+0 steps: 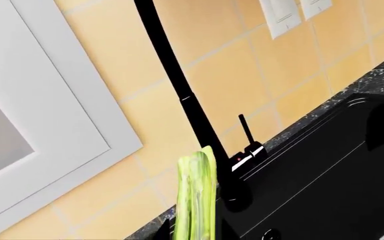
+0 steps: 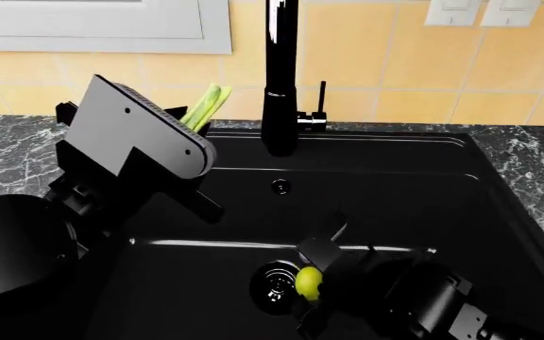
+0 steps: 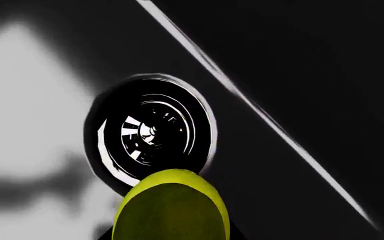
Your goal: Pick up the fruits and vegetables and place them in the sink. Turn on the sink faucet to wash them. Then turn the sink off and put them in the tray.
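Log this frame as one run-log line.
phase: loading sink | left gripper: holding stalks above sink | right gripper: holding lemon over drain | faucet: no water visible

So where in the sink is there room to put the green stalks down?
Bare floor lies along the back wall of the sink, below the faucet, and toward its right wall. Near the drain it is crowded by the lemon and right claw.
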Tool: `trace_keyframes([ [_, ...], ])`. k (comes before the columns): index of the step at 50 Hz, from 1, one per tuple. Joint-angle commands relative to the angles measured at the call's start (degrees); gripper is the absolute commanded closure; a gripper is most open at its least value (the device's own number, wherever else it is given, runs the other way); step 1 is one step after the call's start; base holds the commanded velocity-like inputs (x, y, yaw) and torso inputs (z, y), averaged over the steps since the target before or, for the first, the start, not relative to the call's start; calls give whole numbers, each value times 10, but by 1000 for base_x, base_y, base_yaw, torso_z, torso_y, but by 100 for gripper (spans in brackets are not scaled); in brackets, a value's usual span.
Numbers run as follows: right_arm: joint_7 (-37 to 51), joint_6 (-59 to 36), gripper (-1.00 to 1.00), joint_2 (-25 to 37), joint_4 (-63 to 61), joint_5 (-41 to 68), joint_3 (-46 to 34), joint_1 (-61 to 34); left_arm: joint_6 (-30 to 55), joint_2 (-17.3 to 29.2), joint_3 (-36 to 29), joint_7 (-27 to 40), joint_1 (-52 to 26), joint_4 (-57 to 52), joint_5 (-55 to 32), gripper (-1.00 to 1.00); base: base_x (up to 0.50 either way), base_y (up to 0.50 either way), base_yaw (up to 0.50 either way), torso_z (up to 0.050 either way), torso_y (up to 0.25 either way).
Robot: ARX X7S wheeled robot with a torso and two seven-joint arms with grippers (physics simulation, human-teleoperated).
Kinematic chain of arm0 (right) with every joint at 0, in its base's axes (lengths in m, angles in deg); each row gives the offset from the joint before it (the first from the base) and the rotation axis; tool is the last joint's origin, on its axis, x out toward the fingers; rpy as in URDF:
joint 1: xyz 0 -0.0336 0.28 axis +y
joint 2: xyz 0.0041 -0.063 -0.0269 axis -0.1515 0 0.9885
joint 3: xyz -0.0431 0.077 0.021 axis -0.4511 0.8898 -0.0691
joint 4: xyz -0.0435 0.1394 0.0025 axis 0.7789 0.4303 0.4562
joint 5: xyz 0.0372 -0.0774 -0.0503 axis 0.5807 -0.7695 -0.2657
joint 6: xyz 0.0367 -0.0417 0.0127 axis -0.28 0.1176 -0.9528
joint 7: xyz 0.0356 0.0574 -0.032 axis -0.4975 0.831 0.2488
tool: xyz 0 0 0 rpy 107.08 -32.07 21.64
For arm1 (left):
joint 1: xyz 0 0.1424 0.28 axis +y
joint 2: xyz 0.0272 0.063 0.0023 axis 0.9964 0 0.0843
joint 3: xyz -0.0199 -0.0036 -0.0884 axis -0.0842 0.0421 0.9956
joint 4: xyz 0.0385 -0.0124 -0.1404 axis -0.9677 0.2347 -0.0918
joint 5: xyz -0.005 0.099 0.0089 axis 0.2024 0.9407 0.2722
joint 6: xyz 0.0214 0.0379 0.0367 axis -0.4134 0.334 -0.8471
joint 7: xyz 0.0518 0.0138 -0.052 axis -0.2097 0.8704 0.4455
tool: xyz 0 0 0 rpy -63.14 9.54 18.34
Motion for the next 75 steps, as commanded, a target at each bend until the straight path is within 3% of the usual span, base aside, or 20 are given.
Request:
trace_keyframes([
  [1,-7,1,-100,4,1,-11,-10,3,-7,-1,-5,-23,8,0,12,100,0,0,0,0,0],
  [19,28,-45,-100,79,-145,61,47,0,-23,-4,-38,-40,43,-5,53,100,0,0,0,0,0],
  [31,93,-108,-100,180,-320,188,140,-7,-25,-3,-120,-80,76,21,145,100,0,0,0,0,0],
  [43,188,-157,-100,262,-423,386,243,-65,1,-29,-190,-99,70,48,197,100,0,0,0,0,0],
  [57,229,-108,-100,379,-470,554,338,-122,23,-70,-261,-153,36,90,234,100,0,0,0,0,0],
  [62,201,-67,-100,431,-479,557,387,-94,41,-123,-283,-182,25,149,225,100,0,0,0,0,0],
  [75,190,-33,-100,456,-484,547,418,-64,27,-157,-301,-215,29,210,227,100,0,0,0,0,0],
])
